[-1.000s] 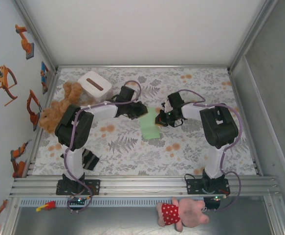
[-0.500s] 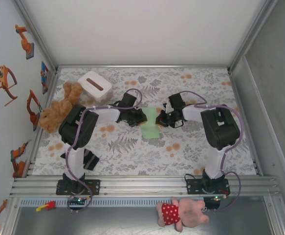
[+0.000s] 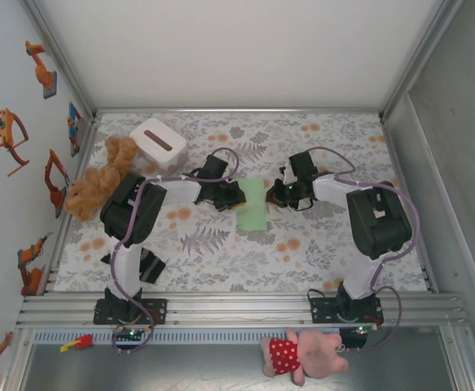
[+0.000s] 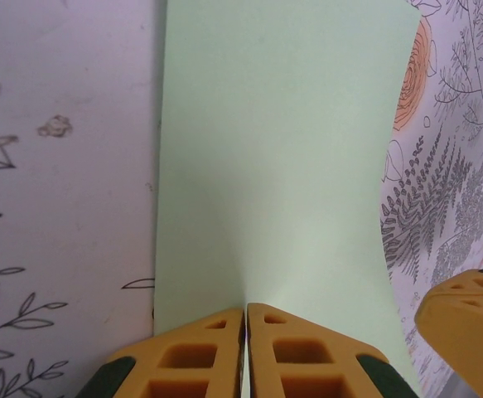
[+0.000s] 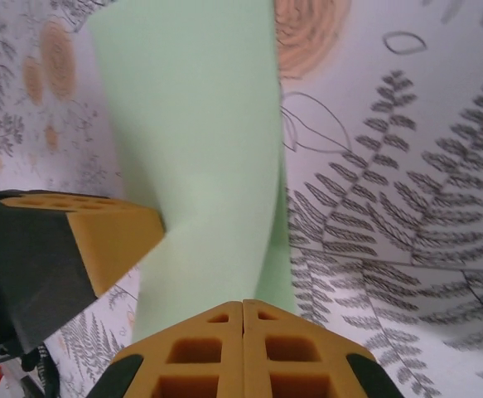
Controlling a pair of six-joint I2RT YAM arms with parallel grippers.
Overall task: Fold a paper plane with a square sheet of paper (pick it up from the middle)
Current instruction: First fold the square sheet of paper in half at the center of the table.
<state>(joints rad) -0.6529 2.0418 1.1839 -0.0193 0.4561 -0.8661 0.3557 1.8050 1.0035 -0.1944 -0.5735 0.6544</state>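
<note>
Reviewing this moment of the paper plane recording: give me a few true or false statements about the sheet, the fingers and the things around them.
1. The left gripper and the right gripper each have their fingers shut on the square sheet of paper. True.
2. The sheet is already a pointed dart. False: it is a bowed rectangle with no point.
3. The white box stands at the far left, next to the brown plush. True.
4. The pink plush lies right beside the sheet. False: it lies on the metal ledge in front of the arm bases.
</note>
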